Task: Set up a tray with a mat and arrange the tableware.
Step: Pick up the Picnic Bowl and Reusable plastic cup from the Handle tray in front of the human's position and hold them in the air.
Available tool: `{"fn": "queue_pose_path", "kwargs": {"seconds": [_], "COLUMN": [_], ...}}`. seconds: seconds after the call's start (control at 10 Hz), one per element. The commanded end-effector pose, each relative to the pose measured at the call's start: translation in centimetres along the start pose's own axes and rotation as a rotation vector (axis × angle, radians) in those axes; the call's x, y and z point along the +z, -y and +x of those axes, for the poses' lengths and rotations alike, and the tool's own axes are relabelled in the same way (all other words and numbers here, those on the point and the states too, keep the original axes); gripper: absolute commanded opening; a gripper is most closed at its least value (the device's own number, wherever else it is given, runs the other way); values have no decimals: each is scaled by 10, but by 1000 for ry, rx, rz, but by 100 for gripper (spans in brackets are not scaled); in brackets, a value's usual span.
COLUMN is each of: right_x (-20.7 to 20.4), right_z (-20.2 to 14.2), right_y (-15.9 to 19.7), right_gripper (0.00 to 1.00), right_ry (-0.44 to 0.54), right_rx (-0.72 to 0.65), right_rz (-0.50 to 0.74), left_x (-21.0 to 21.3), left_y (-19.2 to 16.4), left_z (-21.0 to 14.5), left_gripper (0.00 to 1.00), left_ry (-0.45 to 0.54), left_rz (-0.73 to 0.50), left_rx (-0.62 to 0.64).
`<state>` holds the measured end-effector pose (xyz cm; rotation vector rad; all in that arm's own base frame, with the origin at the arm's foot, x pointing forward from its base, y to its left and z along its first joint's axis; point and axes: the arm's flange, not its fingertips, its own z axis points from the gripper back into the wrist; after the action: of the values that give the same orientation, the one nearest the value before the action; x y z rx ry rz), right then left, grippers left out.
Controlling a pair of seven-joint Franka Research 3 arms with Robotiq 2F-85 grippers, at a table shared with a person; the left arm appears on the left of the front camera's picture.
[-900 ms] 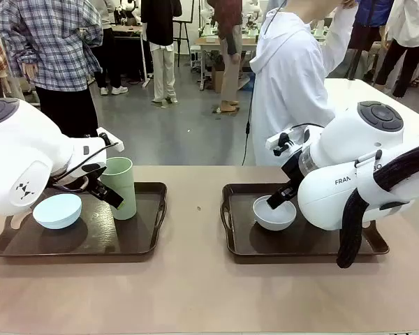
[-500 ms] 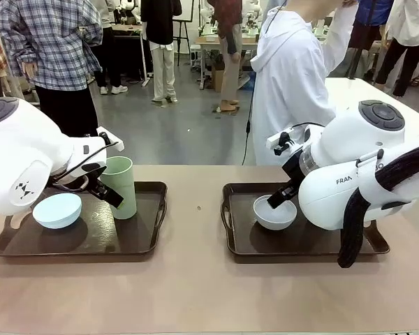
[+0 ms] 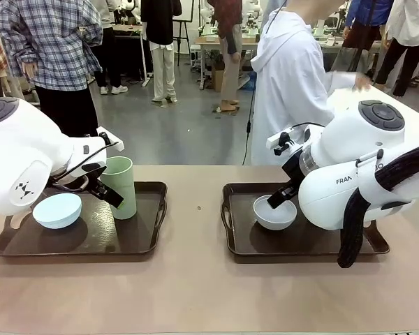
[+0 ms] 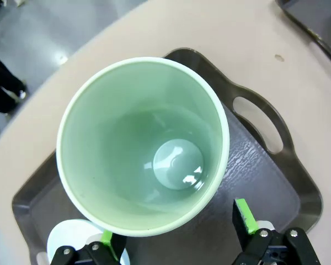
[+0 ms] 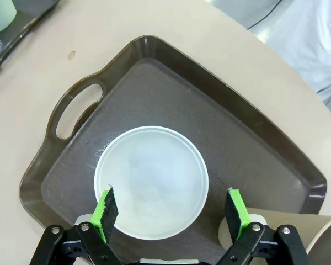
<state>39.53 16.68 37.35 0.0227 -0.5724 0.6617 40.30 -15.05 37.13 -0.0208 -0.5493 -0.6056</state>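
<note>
On the left tray [image 3: 150, 241] stand a pale blue bowl [image 3: 56, 210] and a tall pale green cup [image 3: 120, 187]. A dark grained mat [image 4: 254, 182] lines this tray's floor. My left gripper [image 3: 100, 187] is open beside the cup. From the left wrist, the cup [image 4: 143, 146] sits just ahead of the left gripper [image 4: 175, 229], and nothing is gripped. The right tray [image 3: 237, 248] holds a white-grey bowl [image 3: 274, 213]. My right gripper [image 5: 171, 208] hangs open over that bowl [image 5: 150, 182], its pads astride the near rim. A tan-brown cup [image 5: 320, 243] shows at the bottom right.
A person in a white coat [image 3: 290, 84] stands at the far side of the table, one hand [image 3: 363, 82] out to the right. Bare tan tabletop [image 3: 195, 293] lies between the trays and along the near edge. The pale green cup [image 5: 0, 14] also shows in the right wrist view, top left.
The person's raised arm has come down and now reaches out to the right. Both arms, the bowls and the cup are where they were.
</note>
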Motion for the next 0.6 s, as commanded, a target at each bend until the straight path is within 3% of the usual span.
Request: {"fn": "queue_pose_path", "kwargs": {"seconds": [0.0,0.4,0.5], "right_x": [0,0,12], "right_z": [0,0,0], "right_y": [0,0,-4], "right_gripper": [100,100,100], "right_ry": [0,0,-54], "right_rx": [0,0,30], "right_rz": [0,0,21], "left_x": [0,0,0], "left_y": [0,0,0], "left_z": [0,0,0], "left_gripper": [100,100,100], "left_ry": [0,0,0], "left_rz": [0,0,0], "left_rx": [0,0,0]}}
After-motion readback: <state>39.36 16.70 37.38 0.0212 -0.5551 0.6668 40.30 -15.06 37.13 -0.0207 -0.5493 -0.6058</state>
